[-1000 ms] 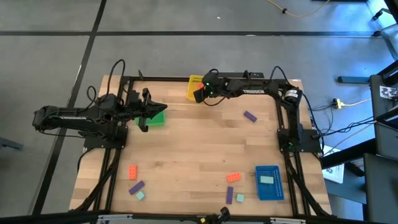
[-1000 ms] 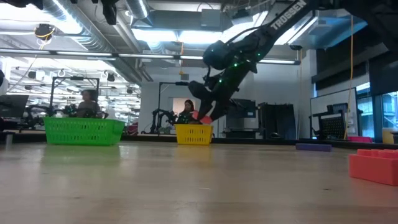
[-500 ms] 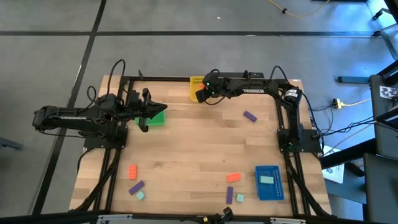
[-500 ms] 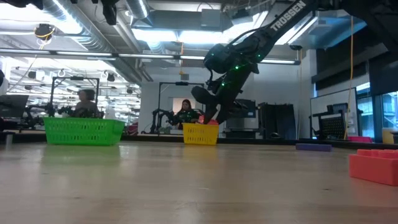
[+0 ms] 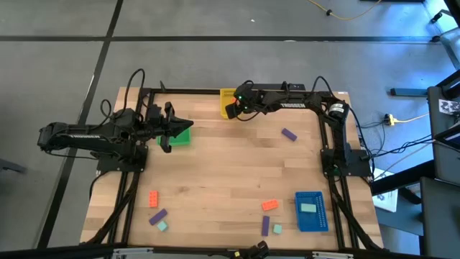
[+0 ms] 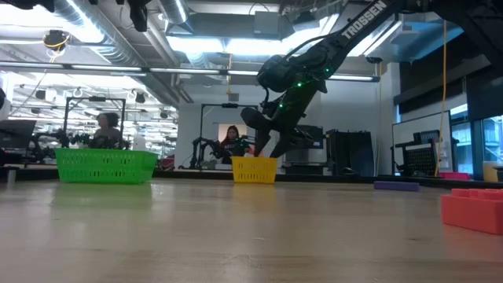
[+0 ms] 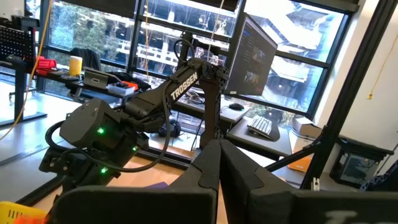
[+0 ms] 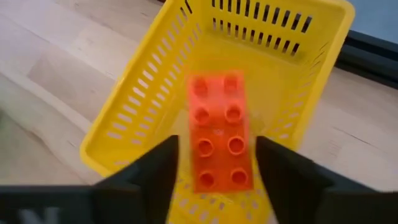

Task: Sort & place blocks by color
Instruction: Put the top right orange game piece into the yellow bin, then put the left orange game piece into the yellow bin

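My right gripper [image 5: 231,109] hangs open over the yellow tray [image 5: 226,96] at the table's far edge. An orange-red block [image 8: 219,132] shows between its fingers, down inside the yellow tray [image 8: 124,124], studs up. My left gripper [image 5: 169,134] waits shut above the green tray [image 5: 181,136]. Loose blocks lie flat on the table: orange [image 5: 153,198], purple [image 5: 157,215] and mint [image 5: 162,226] near left. Orange [image 5: 269,205], purple [image 5: 265,226] and mint [image 5: 277,229] lie near right, and a purple one [image 5: 288,134] farther back. A mint block [image 5: 308,208] lies in the blue tray [image 5: 310,223].
The green tray [image 6: 106,166] and yellow tray [image 6: 254,170] stand along the far side, the blue tray near the right front corner. An orange block [image 6: 471,208] sits close to the low camera. The middle of the wooden table [image 5: 230,165] is bare. People sit in the room behind.
The right gripper has shifted a little toward the table's right edge, and the yellow tray has slid that way with it. The orange-red block, at the fingertips above the tray's rim a second ago, has been let go and has dropped inside the tray.
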Tool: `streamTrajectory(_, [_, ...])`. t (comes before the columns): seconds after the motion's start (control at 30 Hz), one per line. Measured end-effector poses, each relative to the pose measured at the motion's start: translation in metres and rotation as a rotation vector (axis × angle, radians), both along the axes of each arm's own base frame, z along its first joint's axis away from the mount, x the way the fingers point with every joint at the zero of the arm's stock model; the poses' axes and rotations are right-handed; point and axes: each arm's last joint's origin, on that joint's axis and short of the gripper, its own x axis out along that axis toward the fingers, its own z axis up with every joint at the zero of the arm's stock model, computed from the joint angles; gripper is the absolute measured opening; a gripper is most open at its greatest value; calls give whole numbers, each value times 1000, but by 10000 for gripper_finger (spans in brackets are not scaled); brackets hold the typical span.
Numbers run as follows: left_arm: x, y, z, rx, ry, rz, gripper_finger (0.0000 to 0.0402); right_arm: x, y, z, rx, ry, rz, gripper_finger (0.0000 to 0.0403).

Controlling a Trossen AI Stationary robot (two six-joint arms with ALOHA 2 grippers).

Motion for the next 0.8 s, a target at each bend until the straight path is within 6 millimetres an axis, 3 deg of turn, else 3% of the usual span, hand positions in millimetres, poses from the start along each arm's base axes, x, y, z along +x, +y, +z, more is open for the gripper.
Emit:
streamTrajectory(0.17, [0,0,0,0,0,0,0,0,0,0,0,-1,3,301])
streamTrajectory(0.3, [0,0,0,0,0,0,0,-2,1,6,7,-2,11,326])
streamTrajectory(0.53, [0,0,0,0,0,0,0,-23,11,63,-115,23,184,321])
streamTrajectory(0.67, [0,0,0,-4,3,0,0,-47,39,99,-173,61,351,316])
streamTrajectory(0.8, [0,0,0,-29,-1,-6,0,-80,78,113,-178,23,430,316])
